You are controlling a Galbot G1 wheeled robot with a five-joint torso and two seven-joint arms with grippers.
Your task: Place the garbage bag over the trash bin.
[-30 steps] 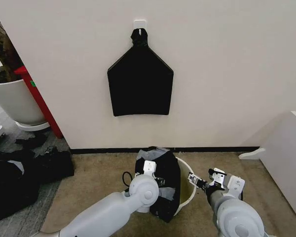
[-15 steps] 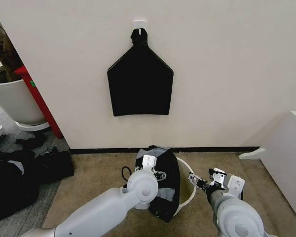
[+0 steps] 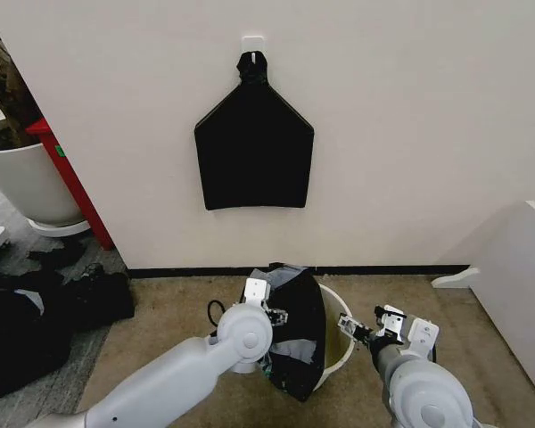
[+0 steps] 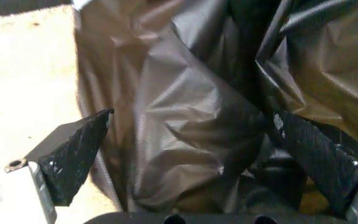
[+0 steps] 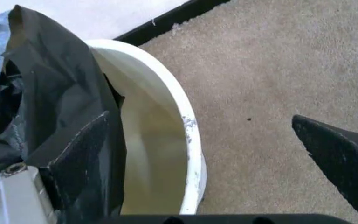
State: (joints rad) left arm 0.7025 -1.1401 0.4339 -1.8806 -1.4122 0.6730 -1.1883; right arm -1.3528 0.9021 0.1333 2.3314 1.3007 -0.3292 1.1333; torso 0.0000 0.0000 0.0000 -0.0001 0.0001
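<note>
- Left gripper (image 4: pixel 185 140) gapes wide against the garbage bag (image 3: pixel 299 330), gripping nothing
- Right gripper (image 5: pixel 223 149) open, straddling the trash bin (image 3: pixel 343 334) rim at 3 o'clock
- Bag half on; next likely needs regripping its loose edge

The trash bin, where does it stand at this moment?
In the head view the trash bin stands on the carpet near the wall, between the left gripper and the right gripper, with the garbage bag draped over its left side.
</note>
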